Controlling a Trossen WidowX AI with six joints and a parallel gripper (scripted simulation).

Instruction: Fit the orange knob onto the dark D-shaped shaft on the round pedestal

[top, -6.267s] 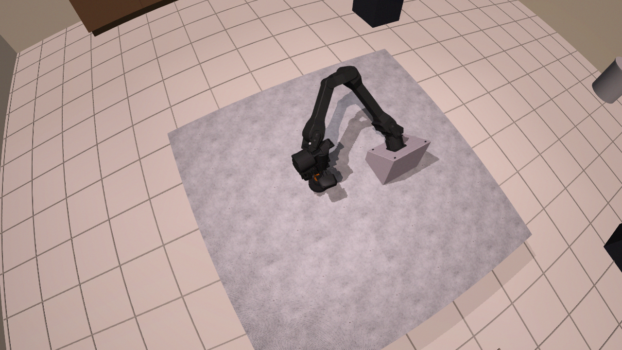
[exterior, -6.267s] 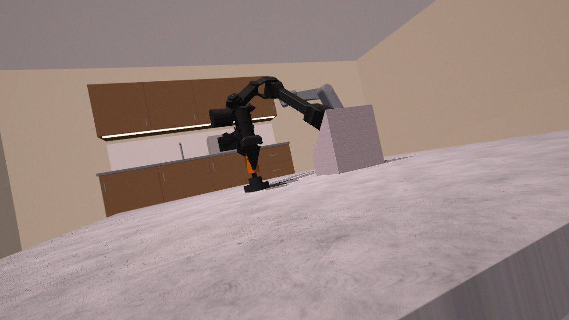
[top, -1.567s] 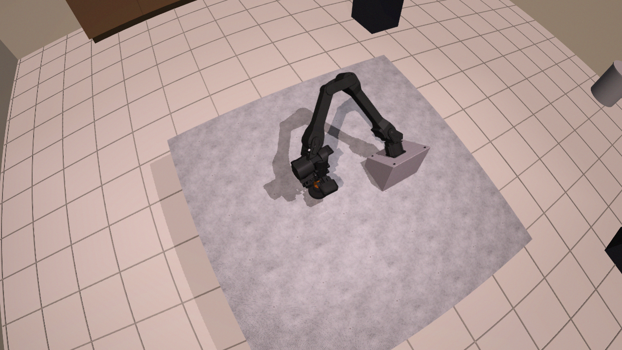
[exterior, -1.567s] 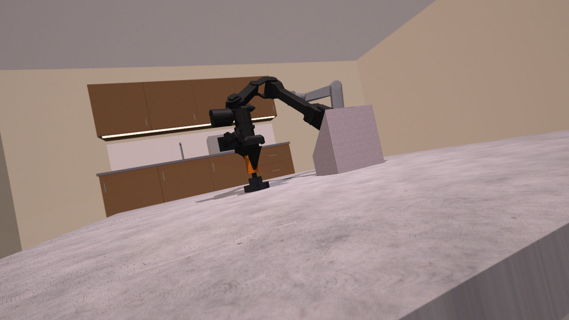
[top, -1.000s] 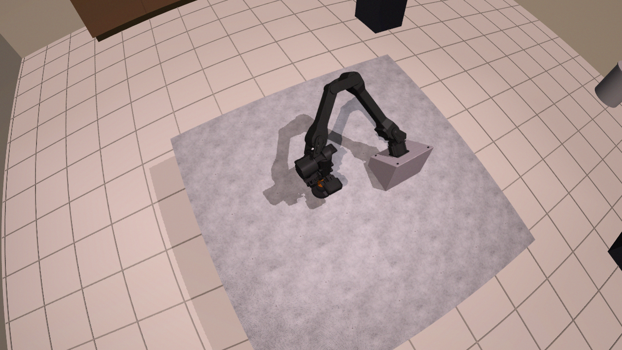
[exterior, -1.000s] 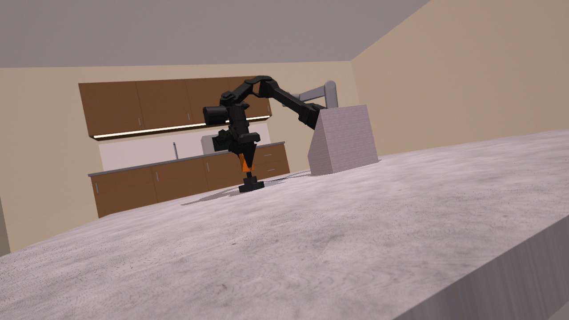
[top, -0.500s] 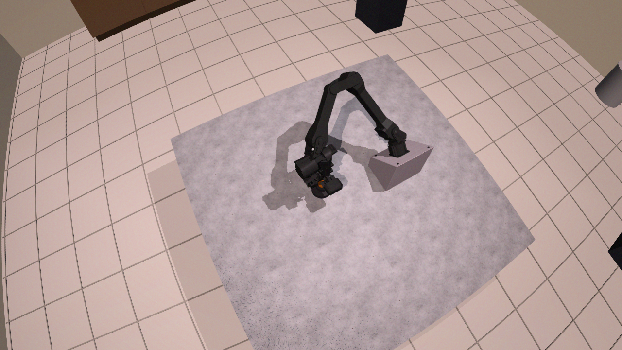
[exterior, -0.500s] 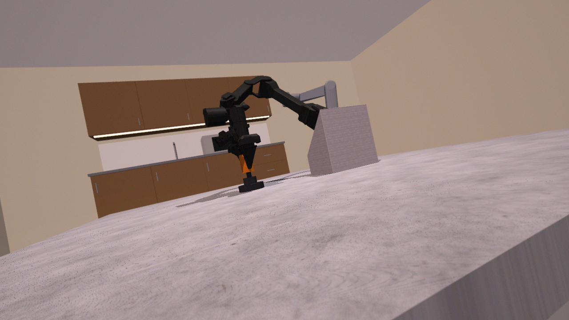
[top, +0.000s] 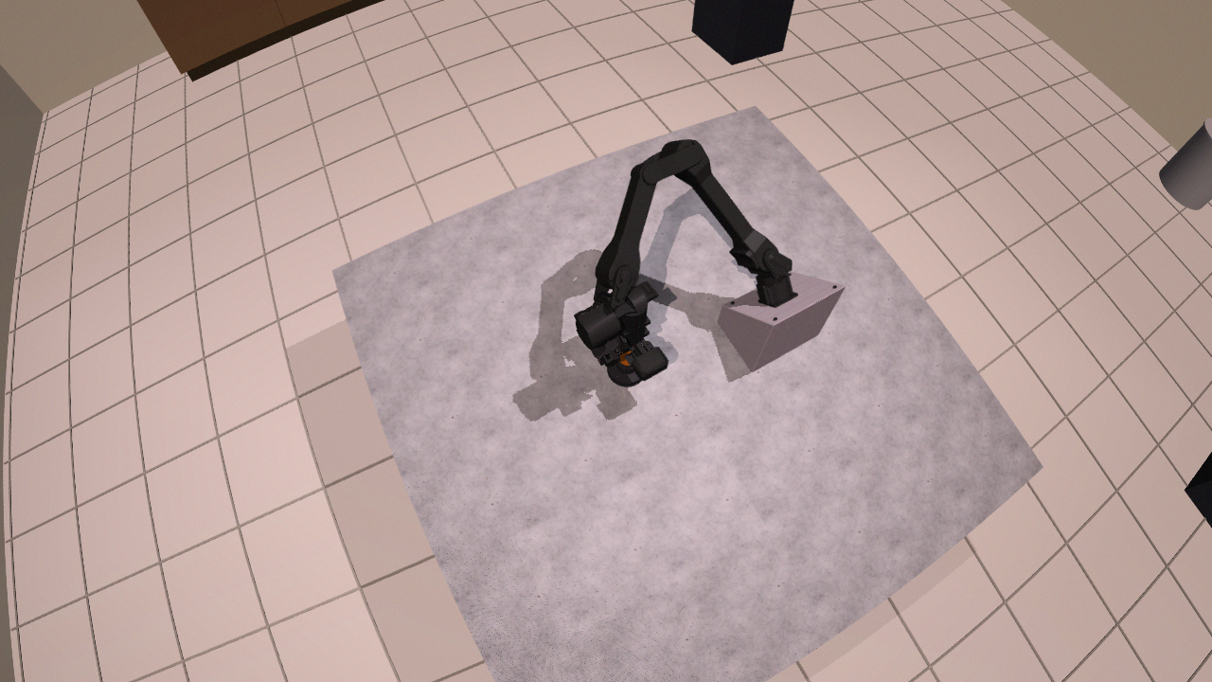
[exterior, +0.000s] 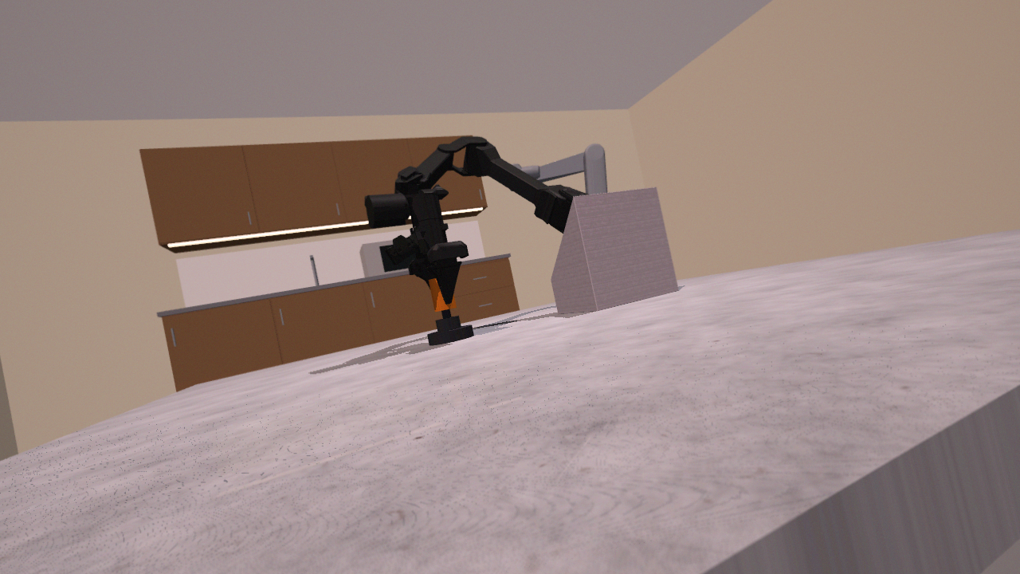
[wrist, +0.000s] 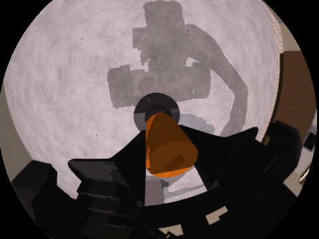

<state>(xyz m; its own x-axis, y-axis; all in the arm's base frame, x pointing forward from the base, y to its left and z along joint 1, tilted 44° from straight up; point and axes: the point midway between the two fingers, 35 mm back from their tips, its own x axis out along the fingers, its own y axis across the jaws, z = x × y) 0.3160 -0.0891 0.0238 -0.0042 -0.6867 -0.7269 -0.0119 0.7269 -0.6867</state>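
My gripper [top: 628, 357] [exterior: 442, 300] [wrist: 161, 131] is shut on the orange knob [top: 625, 360] [exterior: 439, 303] [wrist: 169, 146], which tapers toward its lower end in the exterior view. The round dark pedestal [top: 625, 379] [exterior: 450, 335] [wrist: 139, 111] stands on the table below it. In the exterior view a short length of the dark shaft [exterior: 446, 314] shows between the knob's lower end and the pedestal, so the knob is above the pedestal. Whether the shaft's tip is inside the hole cannot be seen. The shaft's flat side and the hole's flat side are hidden.
The arm's base stands on a pale wedge-shaped block [top: 792, 334] [exterior: 624, 249], right of the pedestal in the top and exterior views. The arm's shadow falls on the grey mottled table top [top: 720, 509] [exterior: 641, 399] [wrist: 76, 73]. Brown kitchen cabinets [exterior: 271, 328] stand in the background.
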